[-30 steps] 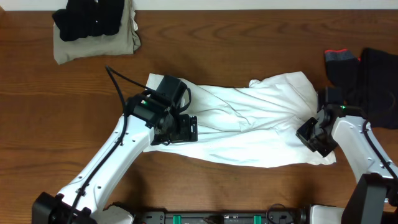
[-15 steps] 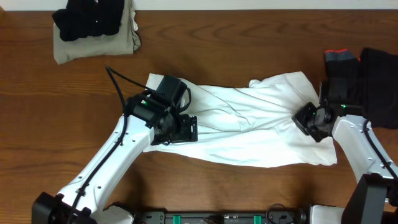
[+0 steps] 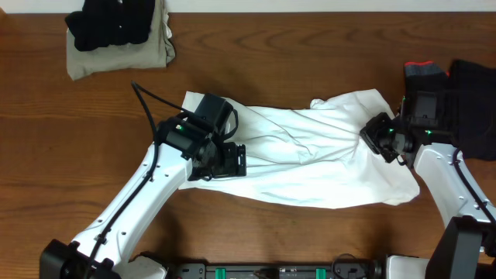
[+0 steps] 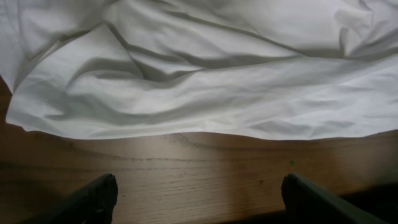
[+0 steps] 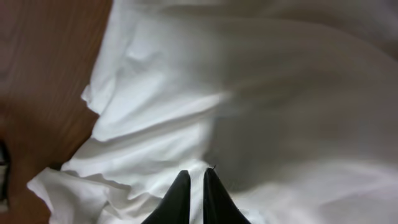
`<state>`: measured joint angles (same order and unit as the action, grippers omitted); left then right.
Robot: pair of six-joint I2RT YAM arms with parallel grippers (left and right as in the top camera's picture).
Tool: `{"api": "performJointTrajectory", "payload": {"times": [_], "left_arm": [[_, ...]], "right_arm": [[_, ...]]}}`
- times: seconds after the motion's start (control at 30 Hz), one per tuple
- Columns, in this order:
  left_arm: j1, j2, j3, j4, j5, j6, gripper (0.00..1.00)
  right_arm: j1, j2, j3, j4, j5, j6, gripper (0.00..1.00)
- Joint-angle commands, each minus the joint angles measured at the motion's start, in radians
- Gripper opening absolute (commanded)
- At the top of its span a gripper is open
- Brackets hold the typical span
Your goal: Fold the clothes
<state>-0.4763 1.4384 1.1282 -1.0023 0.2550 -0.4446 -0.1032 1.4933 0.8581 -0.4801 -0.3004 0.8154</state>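
The large, thin, wrinkled white shirt (image 3: 310, 159) sprawls across the middle of the brown wooden table (image 3: 310, 62). The left gripper (image 4: 199, 190) gapes wide and empty, with the shirt's near hem just beyond its fingers and bare wood between. The right gripper (image 5: 196, 177) is all but closed, tips on the shirt's right part (whether a fold is pinched cannot be told).

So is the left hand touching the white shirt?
Apart. In the left wrist view the left hand hangs open over bare table, short of the white shirt.

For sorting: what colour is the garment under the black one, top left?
Khaki garment; overhead view.
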Motion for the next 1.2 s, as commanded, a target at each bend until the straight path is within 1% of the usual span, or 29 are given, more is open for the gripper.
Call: {"api": "performJointTrajectory", "payload": {"times": [0.0, 0.33, 0.37, 0.4, 0.5, 0.53, 0.57, 0.6, 0.63, 0.67, 0.7, 0.73, 0.8, 0.83, 0.9, 1.0, 1.07, 1.13, 1.17], "left_arm": [[-0.001, 0.008, 0.005, -0.003, -0.006, -0.002, 0.86], [-0.001, 0.008, 0.005, -0.004, -0.005, -0.002, 0.86], [-0.001, 0.008, 0.005, -0.005, -0.006, -0.002, 0.86], [-0.001, 0.008, 0.005, -0.008, -0.005, -0.002, 0.86], [-0.002, 0.007, 0.005, -0.024, -0.004, -0.001, 0.86], [-0.002, 0.007, 0.005, -0.031, -0.005, -0.001, 0.86], [-0.002, 0.007, 0.005, -0.038, -0.005, 0.000, 0.86], [-0.005, 0.007, 0.005, -0.041, -0.005, 0.000, 0.87], [-0.008, 0.007, 0.005, -0.042, -0.004, 0.000, 0.86], [-0.015, 0.007, 0.005, -0.044, -0.002, -0.001, 0.87], [-0.023, 0.007, 0.005, -0.050, -0.002, -0.001, 0.86], [-0.035, 0.007, 0.005, -0.058, -0.002, -0.001, 0.87], [-0.058, 0.008, 0.005, -0.066, -0.003, -0.003, 0.86], [-0.068, 0.008, 0.005, -0.067, -0.006, -0.023, 0.86], [-0.076, 0.008, 0.005, -0.067, -0.037, -0.092, 0.86], [-0.063, 0.007, 0.005, -0.068, -0.140, -0.220, 0.87], [-0.034, 0.007, 0.005, -0.067, -0.170, -0.288, 0.86], [0.005, 0.007, 0.005, -0.071, -0.170, -0.333, 0.86], [0.032, 0.007, 0.005, -0.081, -0.169, -0.347, 0.86]], "right_arm": [[-0.013, 0.005, 0.021, 0.010, -0.010, 0.010, 0.01], [-0.005, 0.006, 0.021, 0.085, -0.003, 0.006, 0.01], [-0.003, 0.006, 0.021, 0.084, -0.003, 0.004, 0.03], [-0.002, 0.006, 0.021, 0.084, -0.011, -0.011, 0.06], [-0.002, 0.002, 0.032, 0.056, -0.060, -0.109, 0.08], [-0.002, -0.002, 0.043, 0.023, -0.057, -0.141, 0.15], [-0.002, -0.006, 0.061, -0.026, -0.047, -0.179, 0.27], [-0.002, -0.009, 0.081, -0.077, -0.041, -0.212, 0.40], [-0.002, -0.011, 0.103, -0.128, -0.037, -0.248, 0.59], [-0.002, -0.011, 0.127, -0.185, -0.037, -0.280, 0.74], [0.000, -0.010, 0.150, -0.245, -0.037, -0.311, 0.79], [0.004, -0.010, 0.165, -0.291, -0.039, -0.337, 0.82], [0.022, -0.010, 0.187, -0.379, -0.058, -0.389, 0.82], [0.039, -0.010, 0.189, -0.408, -0.086, -0.410, 0.81], [0.089, -0.010, 0.188, -0.450, -0.139, -0.425, 0.80], [0.216, -0.010, 0.187, -0.462, -0.147, -0.426, 0.81], [0.316, -0.006, 0.187, -0.443, -0.123, -0.383, 0.81], [0.407, -0.002, 0.187, -0.423, -0.047, -0.357, 0.81], [0.460, 0.001, 0.187, -0.418, 0.026, -0.346, 0.82]]}}
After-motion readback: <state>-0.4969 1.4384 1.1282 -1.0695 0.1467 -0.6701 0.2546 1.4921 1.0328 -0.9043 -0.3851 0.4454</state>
